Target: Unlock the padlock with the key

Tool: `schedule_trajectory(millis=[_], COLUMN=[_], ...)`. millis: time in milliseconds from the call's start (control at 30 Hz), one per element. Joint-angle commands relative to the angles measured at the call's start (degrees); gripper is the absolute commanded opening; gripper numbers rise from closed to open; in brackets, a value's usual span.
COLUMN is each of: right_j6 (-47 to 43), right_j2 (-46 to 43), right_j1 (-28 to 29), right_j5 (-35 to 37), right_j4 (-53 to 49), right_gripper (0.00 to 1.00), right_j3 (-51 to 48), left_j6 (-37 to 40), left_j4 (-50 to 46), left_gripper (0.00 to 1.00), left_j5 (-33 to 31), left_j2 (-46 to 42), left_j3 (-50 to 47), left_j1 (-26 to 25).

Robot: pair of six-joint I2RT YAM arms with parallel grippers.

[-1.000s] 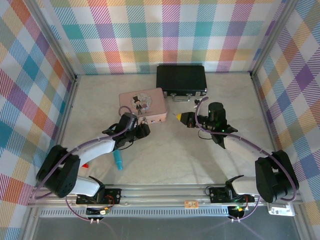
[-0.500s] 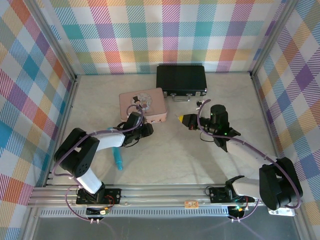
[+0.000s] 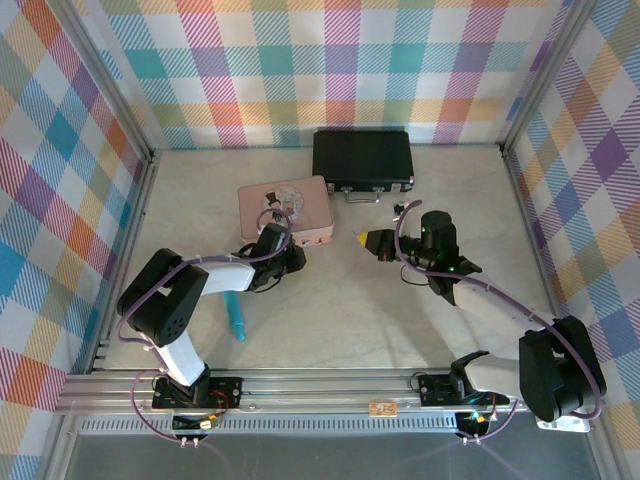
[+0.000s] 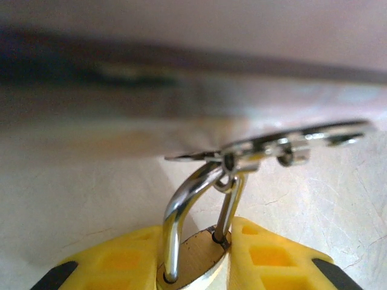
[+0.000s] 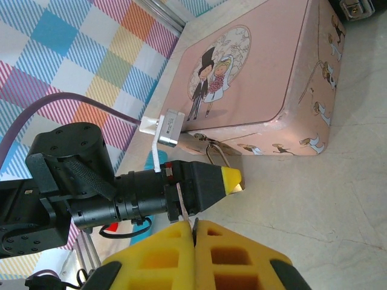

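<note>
Two claws work at the front of a pink tin [image 5: 254, 72] on a pale surface [image 5: 338, 199].
Left claw [image 4: 195, 266] is clenched on the brass padlock [image 4: 192, 251], whose silvery shackle [image 4: 174, 211] hooks through the tin's clasp [image 4: 290, 145]. Right claw [image 5: 195, 241] is clenched on the thin grey key [image 5: 181, 202], which points towards the left claw, apart from the padlock. A black case [image 3: 362, 158] lies behind the tin, and a teal pen [image 3: 237, 320] lies beside the left arm.

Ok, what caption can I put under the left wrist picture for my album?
Yellow fingers pinch the little brass padlock, its silvery shackle hooked through a small ring.
</note>
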Motion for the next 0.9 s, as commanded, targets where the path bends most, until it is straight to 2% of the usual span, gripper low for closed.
schedule_trajectory(millis=[0,167,300,567,867], right_j6=[-0.7,-0.7,-0.8,-0.7,-0.1], right_j2=[0.0,-0.2,-0.5,-1.7,-2.5], right_j1=[0.3,0.3,0.3,0.3,0.3], right_j5=[0.2,0.5,0.8,1.2,2.0], right_j4=[0.7,0.6,0.8,0.4,-0.1], right_gripper=[0.00,0.00,0.00,0.00,0.00], right_j3=[-0.3,-0.4,-0.9,-1.4,-2.1], left_j6=[-0.7,0.1,2.4,2.5,-1.3], left_j4=[1.1,4.2,8.5,16.6,13.9], left_gripper=[0.21,0.38,0.41,0.23,0.00], left_j5=[-1.5,0.8,0.9,2.4,4.2], left_j2=[0.8,1.5,3.5,8.4,4.2], left_j3=[-1.6,-2.0,-3.3,-4.4,-4.6], left_j1=[-0.4,-0.5,-0.8,-0.8,-0.8])
